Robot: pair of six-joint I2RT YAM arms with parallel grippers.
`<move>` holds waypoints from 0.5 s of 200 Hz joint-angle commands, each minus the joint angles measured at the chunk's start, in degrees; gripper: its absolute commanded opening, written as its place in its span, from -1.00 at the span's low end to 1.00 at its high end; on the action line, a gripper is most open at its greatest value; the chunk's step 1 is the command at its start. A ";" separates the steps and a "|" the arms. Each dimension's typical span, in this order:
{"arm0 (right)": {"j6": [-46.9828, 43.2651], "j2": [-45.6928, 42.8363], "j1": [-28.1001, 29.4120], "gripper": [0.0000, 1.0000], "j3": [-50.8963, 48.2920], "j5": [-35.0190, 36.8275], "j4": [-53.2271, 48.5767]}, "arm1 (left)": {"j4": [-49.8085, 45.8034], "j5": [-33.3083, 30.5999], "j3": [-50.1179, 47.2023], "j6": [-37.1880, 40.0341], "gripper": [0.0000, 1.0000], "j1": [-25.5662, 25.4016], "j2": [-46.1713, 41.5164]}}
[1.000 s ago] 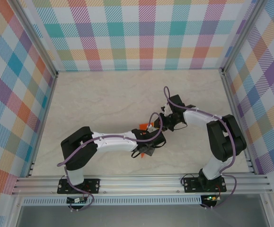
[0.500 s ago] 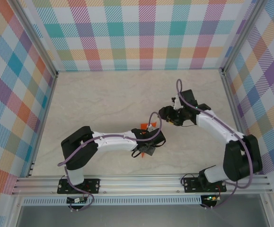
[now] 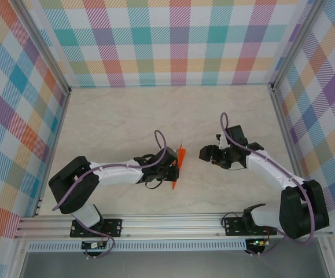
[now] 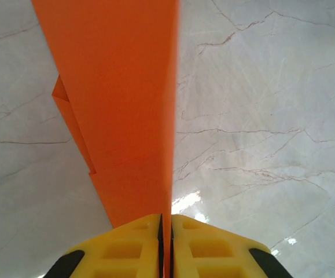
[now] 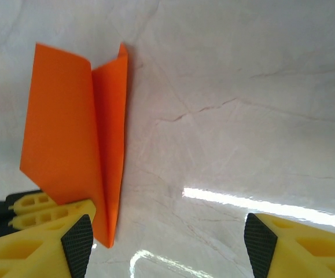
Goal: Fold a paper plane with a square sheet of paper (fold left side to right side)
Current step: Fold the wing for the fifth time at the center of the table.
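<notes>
The paper plane is a narrow orange folded dart near the table's middle. My left gripper is shut on it. In the left wrist view the orange paper stands on edge and runs up from my left gripper, whose yellow jaws press together on it. My right gripper is a little to the right of the plane and apart from it. In the right wrist view the plane shows a centre crease and a flap beside the left finger, and my right gripper is open with bare table between its fingers.
The marble-patterned table is walled by plaid panels at the back and on both sides. An aluminium rail runs along the near edge by the arm bases. Free room lies behind and left of the grippers.
My left arm has drawn back to the left, and the plane now stands out past its fingers. My right gripper has moved back from the paper, toward the right.
</notes>
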 commanded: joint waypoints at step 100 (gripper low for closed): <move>5.04 8.73 6.88 0.37 -2.17 -4.55 16.42 | 17.26 10.11 -3.59 -8.30 -0.79 2.91 4.82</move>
